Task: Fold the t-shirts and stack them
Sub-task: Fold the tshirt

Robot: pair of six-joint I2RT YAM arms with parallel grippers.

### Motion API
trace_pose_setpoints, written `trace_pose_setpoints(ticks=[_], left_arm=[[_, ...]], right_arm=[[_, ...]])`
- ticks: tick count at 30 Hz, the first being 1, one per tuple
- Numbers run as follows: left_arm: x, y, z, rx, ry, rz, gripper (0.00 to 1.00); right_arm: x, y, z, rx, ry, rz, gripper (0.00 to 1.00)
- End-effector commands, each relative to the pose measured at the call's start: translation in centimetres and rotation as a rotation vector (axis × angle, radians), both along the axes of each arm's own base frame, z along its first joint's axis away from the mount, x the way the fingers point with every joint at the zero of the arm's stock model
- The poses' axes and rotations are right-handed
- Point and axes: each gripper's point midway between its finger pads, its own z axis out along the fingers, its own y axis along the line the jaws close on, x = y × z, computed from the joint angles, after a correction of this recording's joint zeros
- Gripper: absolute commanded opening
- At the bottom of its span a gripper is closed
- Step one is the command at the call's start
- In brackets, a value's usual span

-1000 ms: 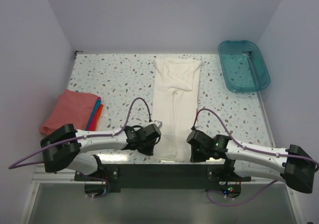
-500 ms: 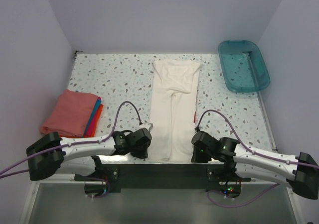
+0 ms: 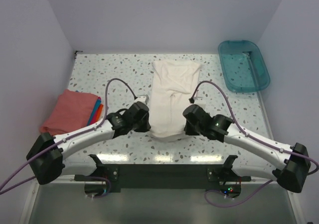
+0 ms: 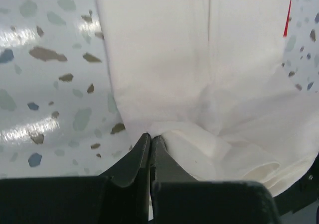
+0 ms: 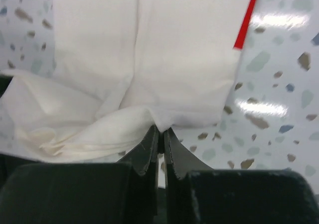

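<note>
A long white t-shirt (image 3: 173, 89) lies lengthwise down the middle of the speckled table, with a sliver of red print (image 5: 246, 17) at its right edge. My left gripper (image 3: 147, 120) is shut on the shirt's near left corner (image 4: 149, 133). The right gripper (image 3: 187, 121) is shut on the near right corner (image 5: 160, 126). Both corners are raised and carried up the table, so the near hem bunches and doubles over the cloth under it. Folded salmon-pink (image 3: 67, 112), blue and orange-red tees (image 3: 96, 113) sit stacked at the left.
A teal translucent plastic tub (image 3: 242, 64) stands at the back right corner. Purple cables loop above both wrists. White walls close in the table on three sides.
Both grippers closed on the shirt's near corners at the front edge, then moved away from the bases toward the table's middle, dragging the near end of the shirt up and over itself.
</note>
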Motion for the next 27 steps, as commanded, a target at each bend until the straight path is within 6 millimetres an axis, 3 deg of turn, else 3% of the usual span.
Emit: trace_pose_setpoints(ticks=[1,3,5,6,7,8,9,10,12,14,15,17,18,20,21,22,27], left_arm=[[6.3,-1.0,3.1,-0.033,-0.129,0.06,0.0],[9.6,-1.4,4.8,-0.086,-0.18,0.125,0.0],[11.5,-1.8,3.6,-0.077,-0.158,0.168,0.0],[13.3,-1.9,4.2,-0.098,-0.175,0.203,0.0],[14.1,-2.2,2.7,-0.092,-0.137,0.215,0.0],[15.3,-2.6,2.9,-0.109,-0.138,0.229,0.0],[16.4,-2.5,2.9,-0.129,-0.137,0.246,0.0],[17.1,-2.6,1.8,-0.126,-0.12,0.257,0.0],[19.0,-2.9,2.4,-0.162,-0.147,0.271,0.0],[20.8,-2.2,1.8,-0.171,-0.143,0.298,0.0],[22.2,-2.1,2.5,-0.198,-0.162,0.309,0.0],[23.3,-2.4,1.2,-0.204,-0.132,0.301,0.0],[24.6,-2.4,1.9,-0.221,-0.142,0.304,0.0],[25.7,-2.6,0.6,-0.213,-0.122,0.294,0.0],[26.7,-2.7,1.3,-0.229,-0.137,0.293,0.0],[27.0,-3.0,0.4,-0.23,-0.114,0.279,0.0],[29.2,-2.5,0.0,-0.264,-0.114,0.284,0.01]], right_arm=[[6.3,-1.8,1.5,-0.047,-0.108,-0.076,0.0],[9.6,-2.0,1.9,-0.038,-0.129,-0.112,0.0],[12.1,-1.7,1.5,-0.046,-0.147,-0.127,0.0],[13.7,-2.1,1.8,-0.037,-0.16,-0.16,0.0],[14.5,-1.8,1.7,-0.019,-0.152,-0.157,0.0],[15.8,-1.6,0.6,-0.029,-0.145,-0.158,0.0],[17.1,-2.3,0.8,-0.024,-0.156,-0.187,0.0],[17.9,-2.3,0.6,-0.01,-0.151,-0.192,0.0],[20.1,-3.0,-0.2,0.016,-0.148,-0.226,0.0],[21.5,-3.1,-0.5,0.047,-0.156,-0.236,0.0],[22.3,-3.8,-0.3,0.049,-0.162,-0.254,0.0],[23.2,-4.2,-1.5,0.046,-0.135,-0.261,0.0],[23.9,-4.8,-1.4,0.053,-0.136,-0.279,0.0],[24.7,-5.0,-2.0,0.072,-0.124,-0.281,0.0],[25.3,-5.7,-2.0,0.077,-0.127,-0.298,0.0],[25.6,-5.8,-2.8,0.073,-0.11,-0.302,0.0],[27.9,-6.9,-3.8,0.104,-0.086,-0.325,0.0]])
